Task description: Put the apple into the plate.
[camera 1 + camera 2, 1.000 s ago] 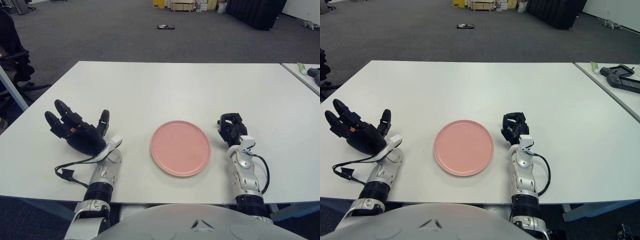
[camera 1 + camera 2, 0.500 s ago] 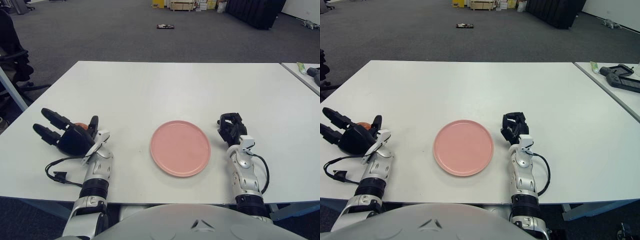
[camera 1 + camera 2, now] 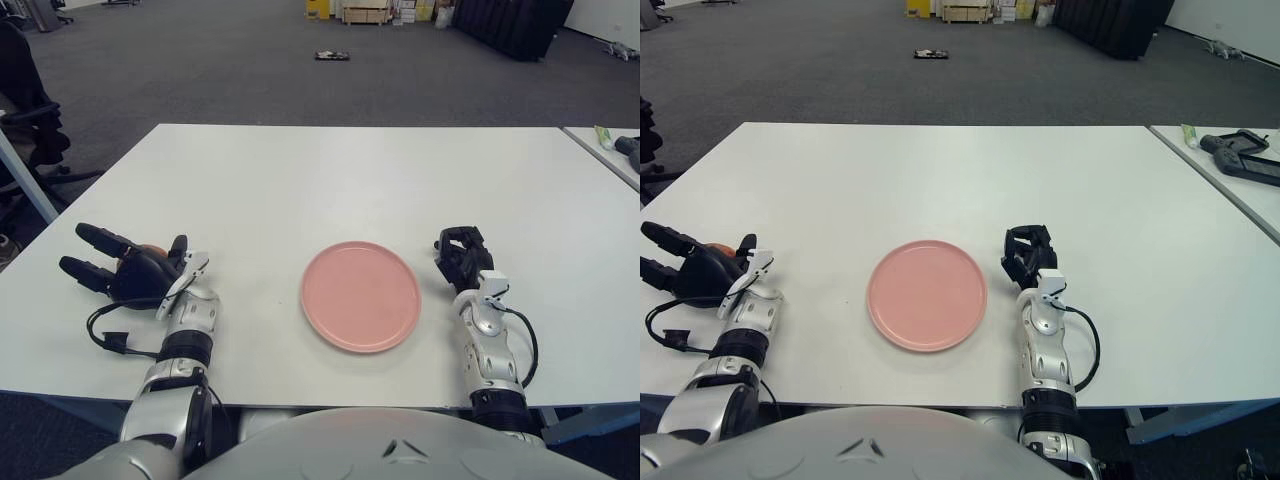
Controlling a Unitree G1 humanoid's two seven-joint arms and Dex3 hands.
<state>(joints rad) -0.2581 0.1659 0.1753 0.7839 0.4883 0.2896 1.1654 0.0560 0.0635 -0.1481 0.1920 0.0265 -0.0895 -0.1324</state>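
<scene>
A: Where is the left hand [image 3: 125, 272]?

B: It shows near the surface's [image 3: 330, 180] left edge, well to the left of the plate [image 3: 361, 296]. Its dark fingers [image 3: 92, 237] point out to the left, spread rather than curled tight. A sliver of orange-red shows just behind the palm, between the fingers and the thumb. That is the apple [image 3: 150, 251], and most of it is hidden by the hand.

A: Is the hand gripping the apple?

B: That cannot be told. The hand is right against it or over it, but the fingers stand stretched, not closed around it. Whether the apple sits on the surface or is lifted is hidden too.

A: And the right hand [image 3: 460, 256]?

B: It shows just to the right of the plate, close to its rim but apart from it, with its fingers curled in on themselves and nothing between them.

A: What does the plate hold?

B: Nothing. It is a round pink plate lying flat on the white surface, between the two hands and nearer the right one. Its whole face is bare.

A: Anything further out?

B: A second surface [image 3: 1230, 180] stands at the far right, with a dark device [image 3: 1243, 155] on it. Beyond lies grey carpet [image 3: 250, 70].
</scene>
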